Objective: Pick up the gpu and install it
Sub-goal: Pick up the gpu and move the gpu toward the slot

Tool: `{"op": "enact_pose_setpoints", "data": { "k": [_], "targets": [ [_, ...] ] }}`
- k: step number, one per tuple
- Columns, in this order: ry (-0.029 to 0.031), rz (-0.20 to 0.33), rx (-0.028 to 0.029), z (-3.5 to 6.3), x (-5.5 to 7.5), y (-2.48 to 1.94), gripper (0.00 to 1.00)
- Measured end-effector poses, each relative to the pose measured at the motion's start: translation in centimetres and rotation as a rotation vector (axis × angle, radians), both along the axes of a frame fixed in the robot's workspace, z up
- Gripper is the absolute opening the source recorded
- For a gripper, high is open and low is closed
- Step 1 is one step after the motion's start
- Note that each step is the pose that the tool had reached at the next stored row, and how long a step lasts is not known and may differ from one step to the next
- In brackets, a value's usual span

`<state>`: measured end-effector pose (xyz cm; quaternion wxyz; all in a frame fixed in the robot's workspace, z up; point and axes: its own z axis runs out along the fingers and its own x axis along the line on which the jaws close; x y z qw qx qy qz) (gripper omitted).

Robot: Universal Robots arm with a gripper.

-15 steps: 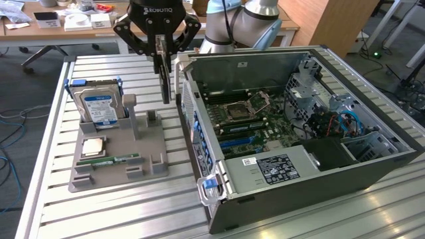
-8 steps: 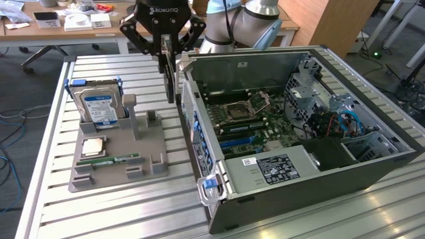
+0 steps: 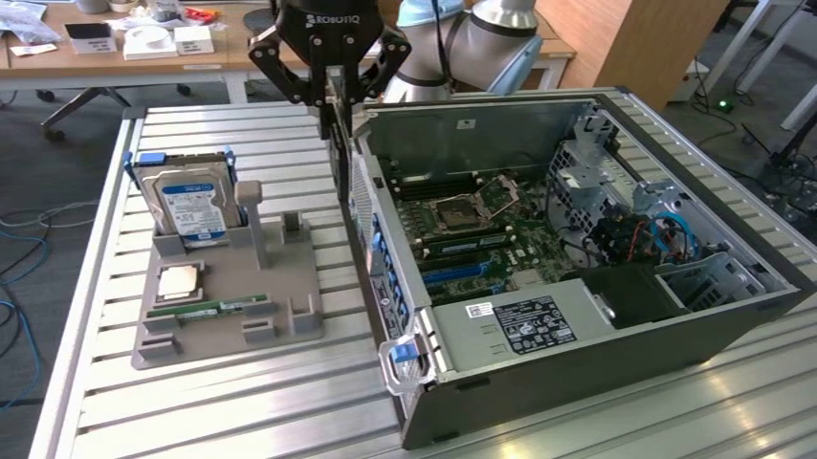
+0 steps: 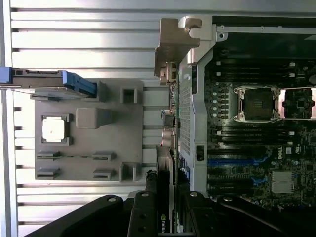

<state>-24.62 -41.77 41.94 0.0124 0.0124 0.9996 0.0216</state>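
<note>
My gripper [image 3: 329, 94] hangs at the back of the table and is shut on the gpu [image 3: 340, 153]. The card hangs edge-on as a thin dark strip, just outside the rear wall of the open computer case [image 3: 715, 335]. In the wrist view the gpu [image 4: 166, 163] runs away from the black fingers [image 4: 143, 212]. Its pale metal bracket [image 4: 174, 47] at the far end sits by the case's rear corner. The motherboard [image 3: 492, 225] with its blue slots [image 4: 237, 161] lies bare inside the case.
A grey parts holder [image 3: 287, 287] stands on the slatted metal table [image 3: 191, 411] at the exterior view's left. It carries an upright hard drive [image 3: 189, 206], a CPU [image 3: 176, 282] and a green memory stick [image 3: 210, 309]. Drive cage and cables [image 3: 638, 229] fill the case's far side.
</note>
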Motion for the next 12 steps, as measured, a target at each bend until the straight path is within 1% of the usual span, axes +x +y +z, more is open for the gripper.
{"op": "enact_pose_setpoints", "data": {
  "k": [12],
  "targets": [
    [0.0000, 0.000, 0.0004, 0.00, 2.5, 0.00, 0.26]
  ]
}}
